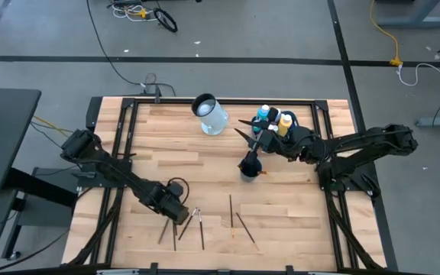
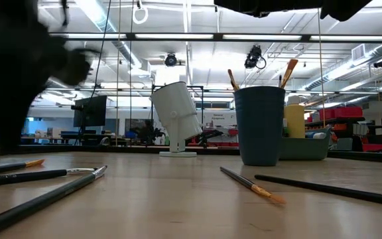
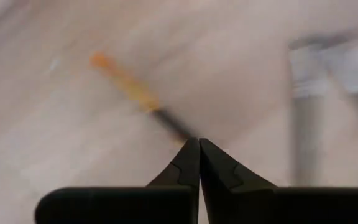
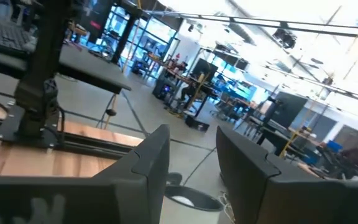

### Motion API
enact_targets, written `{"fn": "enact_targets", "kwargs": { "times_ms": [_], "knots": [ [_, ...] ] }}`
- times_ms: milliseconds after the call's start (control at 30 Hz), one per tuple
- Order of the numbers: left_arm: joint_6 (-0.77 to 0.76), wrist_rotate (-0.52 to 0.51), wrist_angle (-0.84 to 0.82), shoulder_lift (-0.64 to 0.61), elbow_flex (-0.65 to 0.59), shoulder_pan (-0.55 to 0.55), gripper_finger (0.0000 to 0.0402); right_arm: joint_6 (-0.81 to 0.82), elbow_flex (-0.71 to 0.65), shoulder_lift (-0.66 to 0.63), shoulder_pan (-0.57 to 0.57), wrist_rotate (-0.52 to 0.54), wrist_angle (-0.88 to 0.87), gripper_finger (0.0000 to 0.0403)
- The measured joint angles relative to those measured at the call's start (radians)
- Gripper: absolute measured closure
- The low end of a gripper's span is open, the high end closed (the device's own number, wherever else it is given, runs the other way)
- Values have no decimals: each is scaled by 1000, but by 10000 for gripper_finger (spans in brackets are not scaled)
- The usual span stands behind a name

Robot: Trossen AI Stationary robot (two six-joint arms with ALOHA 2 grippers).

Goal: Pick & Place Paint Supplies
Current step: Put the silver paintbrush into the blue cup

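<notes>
Between the clenched fingertips of the left gripper (image 3: 199, 142), the dark handle of an orange-tipped paintbrush (image 3: 129, 93) runs forward along the bare wood; the fingers (image 3: 185, 163) meet tip to tip at the handle's end, and whether they pinch it cannot be told. From above, this gripper (image 1: 180, 215) sits low near the table's (image 1: 296, 221) front edge, with loose paintbrushes (image 1: 202, 229) fanned just beside it and two more brushes (image 1: 239, 221) lying apart toward the centre. Open wood separates these from the front rail.

Farther back, the right gripper (image 1: 260, 143) hovers above the dark blue cup (image 2: 259, 125), its fingers (image 4: 145, 163) released with a clear gap between them. Brushes (image 2: 288, 72) stand in the cup. Behind it, paint bottles (image 1: 275, 118) cluster in the teal tub (image 2: 305, 146) near the far edge. A white lamp (image 1: 210, 113) stands with its head tilted, well clear of both arms.
</notes>
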Motion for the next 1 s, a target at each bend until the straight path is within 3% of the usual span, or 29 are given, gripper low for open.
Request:
{"fn": "enact_targets", "kwargs": {
  "times_ms": [167, 300, 533, 633, 700, 800, 1000],
  "knots": [
    [42, -138, -191, -44, 134, 1, 398, 49, 0, 0, -3, -92, -5, 266],
    [116, -366, -328, -77, 253, -1, 399, 84, 1, 0, -3, -191, -20, 266],
    [492, -810, -282, -114, 375, 14, 400, 150, 1, 0, -3, -323, -56, 266],
    [709, -1000, -163, -141, 383, 19, 400, 211, 1, 0, -3, -347, -64, 266],
    [895, -1072, -30, -160, 385, 33, 400, 246, 1, 0, -3, -361, -75, 266],
    [1155, -1046, 177, -170, 383, 64, 400, 310, 1, 0, -6, -389, -91, 266],
    [1538, -671, 500, -169, 384, 145, 401, 416, 1, 0, -31, -517, -131, 266]
  ]
}}
